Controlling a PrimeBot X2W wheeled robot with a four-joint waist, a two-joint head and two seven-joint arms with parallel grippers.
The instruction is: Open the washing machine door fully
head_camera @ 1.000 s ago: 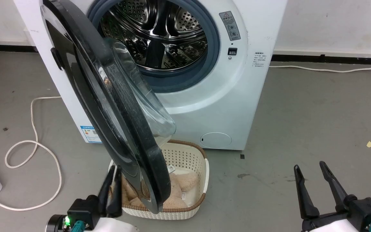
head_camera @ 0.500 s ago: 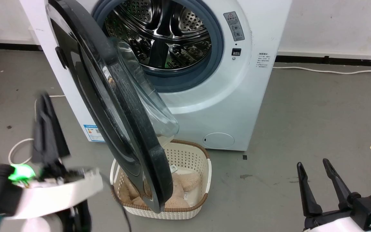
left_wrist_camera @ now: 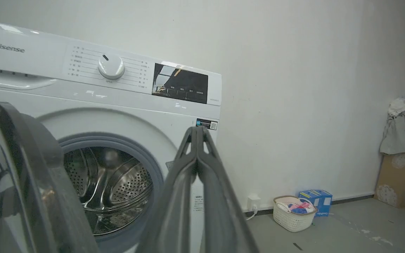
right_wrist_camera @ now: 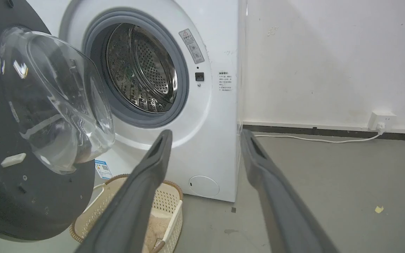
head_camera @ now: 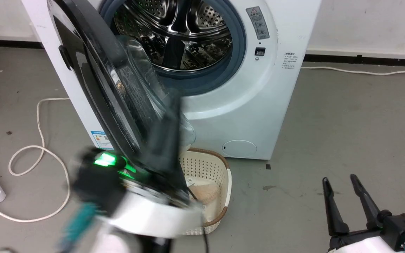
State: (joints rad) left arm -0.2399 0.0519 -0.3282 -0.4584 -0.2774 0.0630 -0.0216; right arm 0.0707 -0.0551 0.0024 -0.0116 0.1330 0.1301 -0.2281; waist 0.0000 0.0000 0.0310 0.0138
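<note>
The left gripper [left_wrist_camera: 197, 129] has its fingers pressed together on nothing. The washing machine door [left_wrist_camera: 19, 168] stands half-swung just to its left, with the washing machine [left_wrist_camera: 118, 95] straight ahead. The right gripper [right_wrist_camera: 204, 135] hangs low with its fingers apart, and the door is up to its left.

- We see the washing machine door [head_camera: 83, 70] as glossy black plastic around a clear, smooth glass bowl [right_wrist_camera: 55, 98].
- The washing machine [head_camera: 244, 105] has a smooth, glossy white body; its drum [head_camera: 188, 31] is shiny perforated steel, its gasket [head_camera: 238, 49] matt grey rubber.
- The basket [head_camera: 202, 168] is cream perforated plastic.
- The floor [head_camera: 329, 123] is matt grey, scuffed.
</note>
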